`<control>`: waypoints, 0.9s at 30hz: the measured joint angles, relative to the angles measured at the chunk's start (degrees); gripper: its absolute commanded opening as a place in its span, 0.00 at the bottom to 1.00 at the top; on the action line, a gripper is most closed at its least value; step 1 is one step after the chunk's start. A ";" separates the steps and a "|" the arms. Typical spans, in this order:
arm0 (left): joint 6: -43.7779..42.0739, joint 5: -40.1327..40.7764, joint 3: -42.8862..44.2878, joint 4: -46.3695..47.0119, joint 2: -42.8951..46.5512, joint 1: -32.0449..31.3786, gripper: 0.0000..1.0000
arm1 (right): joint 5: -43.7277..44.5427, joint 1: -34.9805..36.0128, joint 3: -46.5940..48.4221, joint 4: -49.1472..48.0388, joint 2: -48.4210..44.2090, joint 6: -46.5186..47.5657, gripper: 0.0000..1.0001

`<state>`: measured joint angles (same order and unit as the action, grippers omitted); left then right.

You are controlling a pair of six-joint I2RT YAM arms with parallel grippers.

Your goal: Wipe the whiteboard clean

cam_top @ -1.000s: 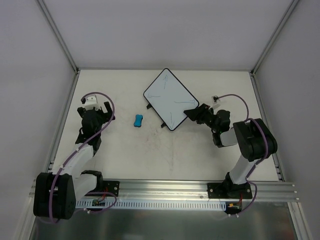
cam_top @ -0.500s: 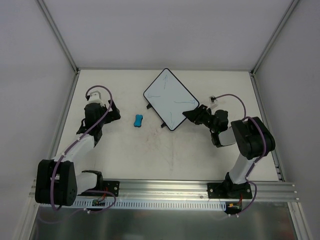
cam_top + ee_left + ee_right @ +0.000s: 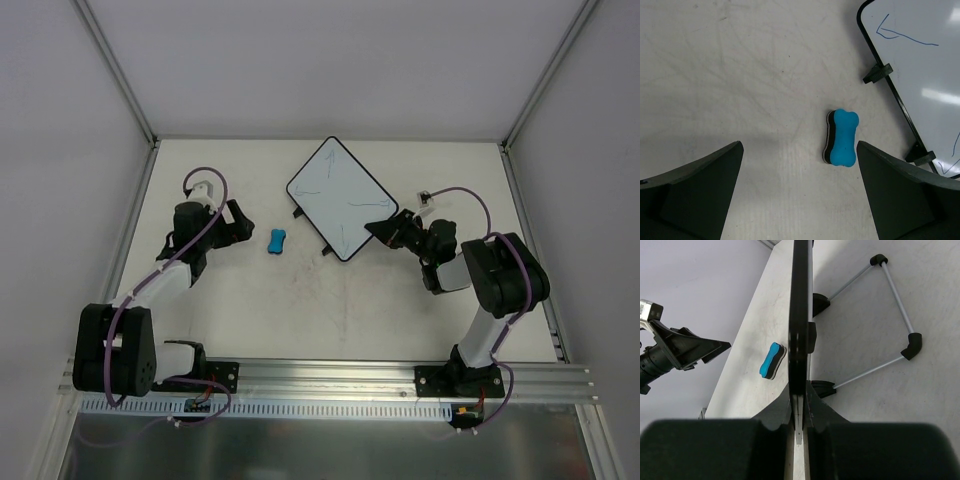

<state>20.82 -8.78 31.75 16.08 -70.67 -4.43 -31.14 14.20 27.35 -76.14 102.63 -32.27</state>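
The whiteboard point(image 3: 340, 195) lies cornerwise at the back middle of the table point(image 3: 350, 310), with blue pen lines on it. The right pincer point(image 3: 383, 228) is pinching its near right edge. The left pincer point(image 3: 797, 165) hangs spread, close to the eraser point(image 3: 842, 137) but not touching it.

The step in hand looks like fetching the eraser. To do it well, bring the left fingers down either side of its narrow waist, keep the dark felt downward, and let the right keep the board pinned.

The left wrist view shows the eraser's black layer and the pen strokes. Only the right wrist view shows the board edge-on between pressed fingers, plus a thin wire frame point(image 3: 890, 295) by the tabs. I cannot tell whether it lies on the table.
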 measured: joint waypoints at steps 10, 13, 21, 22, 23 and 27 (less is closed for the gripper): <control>2.01 -4.39 10.14 -5.40 -11.15 -0.02 0.97 | -0.33 0.00 0.09 -0.22 0.22 -0.09 0.00; 1.22 -4.55 13.77 -8.59 -14.67 -0.66 0.94 | -0.39 0.00 0.15 -0.22 0.24 -0.07 0.00; -3.78 -0.92 22.93 -16.55 -20.04 -9.31 0.87 | -0.66 0.00 0.39 -0.44 0.61 -0.09 0.00; -4.42 -0.48 23.76 -17.29 -20.48 -10.47 0.87 | -0.66 0.00 0.39 -0.48 0.63 -0.09 0.00; -4.98 0.17 24.39 -17.90 -20.85 -11.34 0.87 | -0.66 -0.02 0.42 -0.48 0.63 -0.09 0.00; -7.10 3.26 26.27 -20.96 -22.53 -14.67 0.84 | -0.66 -0.02 0.42 -0.57 0.70 -0.09 0.00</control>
<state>13.72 -5.52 58.02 -4.89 -93.21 -19.09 -31.79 14.17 27.77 -76.71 103.33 -32.36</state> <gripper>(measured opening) 0.850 0.077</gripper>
